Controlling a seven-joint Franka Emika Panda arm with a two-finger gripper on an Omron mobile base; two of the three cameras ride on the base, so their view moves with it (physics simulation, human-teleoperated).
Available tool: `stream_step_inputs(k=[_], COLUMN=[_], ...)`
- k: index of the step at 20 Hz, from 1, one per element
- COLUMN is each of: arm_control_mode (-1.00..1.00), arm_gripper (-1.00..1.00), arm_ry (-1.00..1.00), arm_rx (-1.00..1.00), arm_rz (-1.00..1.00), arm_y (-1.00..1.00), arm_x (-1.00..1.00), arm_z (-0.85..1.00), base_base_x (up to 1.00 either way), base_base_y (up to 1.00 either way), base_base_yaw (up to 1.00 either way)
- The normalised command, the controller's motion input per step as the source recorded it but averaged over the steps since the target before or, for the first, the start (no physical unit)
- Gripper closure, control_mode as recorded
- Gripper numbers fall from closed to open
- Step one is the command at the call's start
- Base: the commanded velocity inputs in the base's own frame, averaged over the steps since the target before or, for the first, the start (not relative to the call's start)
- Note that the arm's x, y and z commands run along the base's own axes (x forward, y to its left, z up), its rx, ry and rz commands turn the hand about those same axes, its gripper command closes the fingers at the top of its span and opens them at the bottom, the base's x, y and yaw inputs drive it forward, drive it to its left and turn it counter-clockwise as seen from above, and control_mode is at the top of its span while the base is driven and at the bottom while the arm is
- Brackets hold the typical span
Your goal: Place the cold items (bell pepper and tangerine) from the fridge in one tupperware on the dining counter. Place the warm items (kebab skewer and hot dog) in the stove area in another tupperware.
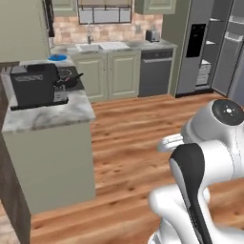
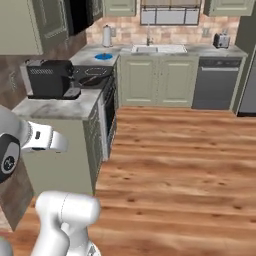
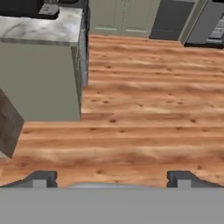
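A rendered kitchen with a wooden plank floor (image 2: pixel 175 165). The gripper (image 3: pixel 111 178) hangs above the bare floor, its two dark fingertips (image 3: pixel 41 178) standing wide apart with nothing between them. To the left, a marble-topped counter (image 1: pixel 47 116) carries a black coffee machine (image 1: pixel 34 85), and behind it a dark pan (image 2: pixel 92 79) sits on the stove (image 1: pixel 71 76). A blue plate (image 2: pixel 103 56) rests on the back counter near a sink (image 2: pixel 157 49) and a toaster (image 2: pixel 220 40). A dark dishwasher (image 1: pixel 155 72) stands beside the open fridge (image 1: pixel 209 52), whose shelves are too small and blurred to tell what they hold. No writing, labels or brand marks can be read anywhere. The bell pepper, tangerine, kebab skewer, hot dog and tupperware cannot be made out.
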Motion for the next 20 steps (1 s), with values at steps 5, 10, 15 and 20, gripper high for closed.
stream_step_inputs(k=[5, 10, 15, 20], arm_control_mode=[1.0, 1.0, 1.0, 1.0], arm_gripper=[-1.0, -1.0, -1.0, -1.0], arm_ry=[0.0, 0.0, 0.0, 0.0], arm_rx=[0.0, 0.0, 0.0, 0.0], arm_rz=[0.0, 0.0, 0.0, 0.0], arm_y=[0.0, 0.0, 0.0, 0.0], arm_x=[0.0, 0.0, 0.0, 0.0], arm_z=[0.0, 0.0, 0.0, 0.0], base_base_x=[1.0, 1.0, 1.0, 1.0], base_base_y=[-0.67, -0.63, -0.61, -0.58], base_base_yaw=[0.04, 0.07, 0.11, 0.24])
